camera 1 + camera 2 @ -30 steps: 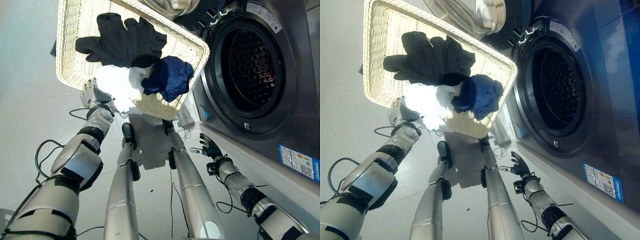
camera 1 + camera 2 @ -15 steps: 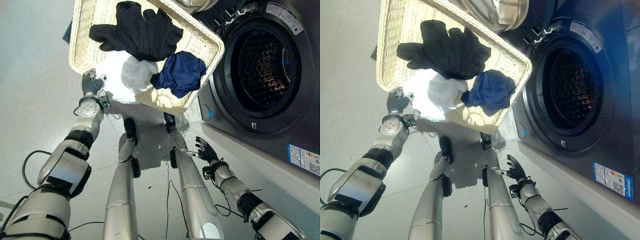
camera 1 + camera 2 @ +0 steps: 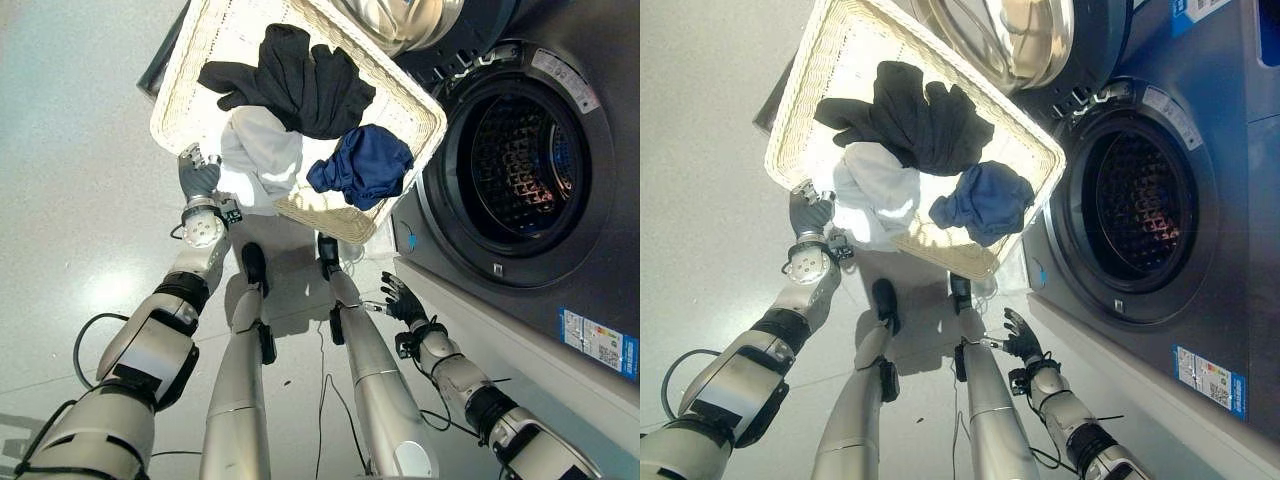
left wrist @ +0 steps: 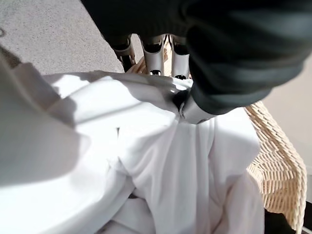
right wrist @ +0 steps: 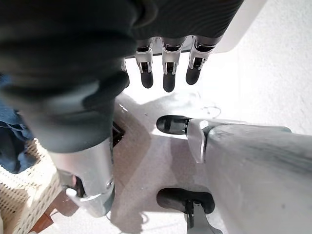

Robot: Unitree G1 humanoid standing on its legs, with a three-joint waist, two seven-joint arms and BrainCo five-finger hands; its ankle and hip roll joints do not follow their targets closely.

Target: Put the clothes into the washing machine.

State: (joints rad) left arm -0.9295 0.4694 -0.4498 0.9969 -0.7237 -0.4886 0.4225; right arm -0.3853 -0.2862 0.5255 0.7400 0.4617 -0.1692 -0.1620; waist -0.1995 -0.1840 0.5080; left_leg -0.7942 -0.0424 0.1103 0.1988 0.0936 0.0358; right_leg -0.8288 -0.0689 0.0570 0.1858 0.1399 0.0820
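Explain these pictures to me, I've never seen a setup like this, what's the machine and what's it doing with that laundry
This is a humanoid robot with two arms. Two pictures come from cameras in its head, looking down; the other two come from a camera on each wrist. In front of the robot stands a wicker basket holding a black garment, a white garment and a blue garment. Beside it is a washing machine with its door open. The left hand is at the basket's near edge, and its wrist view shows its thumb and fingers pinching the white cloth. The right hand hangs open, low beside the washer, holding nothing.
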